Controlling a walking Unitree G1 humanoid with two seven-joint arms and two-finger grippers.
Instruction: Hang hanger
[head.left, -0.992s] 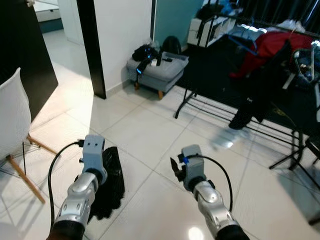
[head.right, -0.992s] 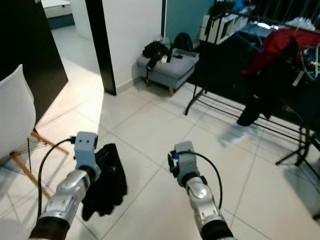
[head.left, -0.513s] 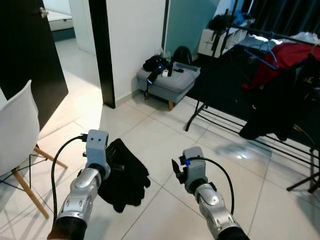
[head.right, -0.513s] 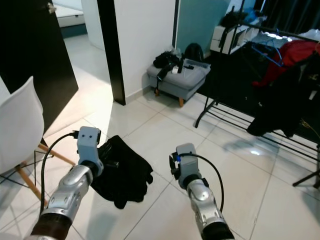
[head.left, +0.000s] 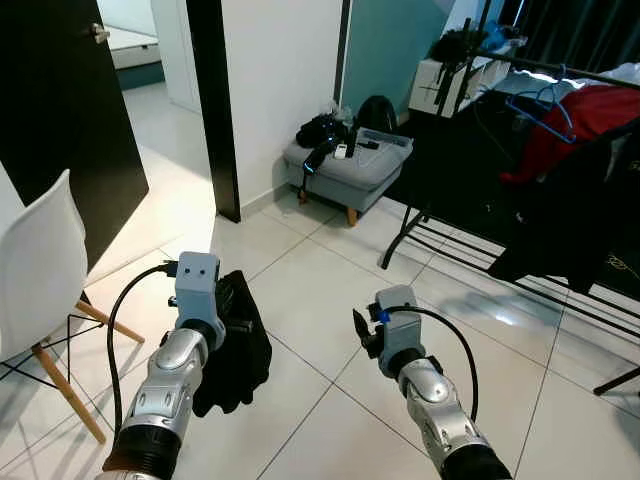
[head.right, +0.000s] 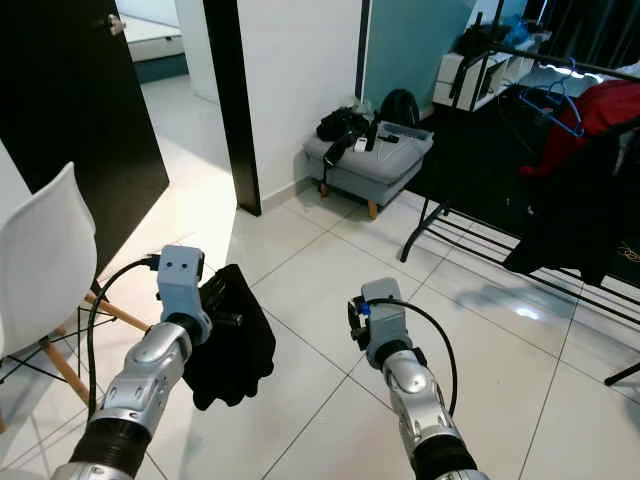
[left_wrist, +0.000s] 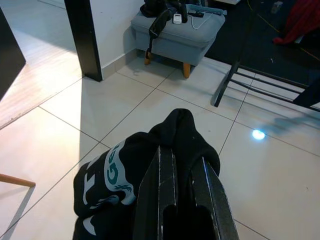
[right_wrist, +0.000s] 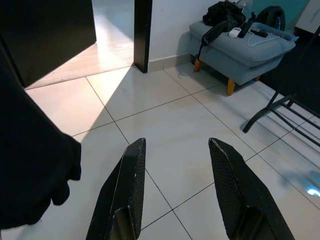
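Observation:
A black garment (head.left: 240, 345) with green and white lettering (left_wrist: 112, 172) hangs from my left gripper (left_wrist: 181, 152), which is shut on its bunched top at about knee height over the tiled floor. No hanger can be made out inside the cloth. My right gripper (right_wrist: 175, 142) is beside it to the right, open, with nothing between its fingers. A black clothes rack (head.left: 403, 238) stands ahead on the right, carrying a red garment (head.left: 575, 110), a blue hanger (head.left: 527, 98) and a dark hanging garment (head.left: 570, 220).
A grey footstool (head.left: 350, 165) with bags and cables on it stands against the white wall ahead. A white chair (head.left: 35, 270) with wooden legs is close on my left. A black door (head.left: 60, 110) stands open at the far left. Open tiled floor lies between me and the rack.
The whole view has shifted as the camera moved, bringing door and chair further in. The black garment has swung and now hangs bunched closer to my left arm. Both grippers have moved across and slightly up.

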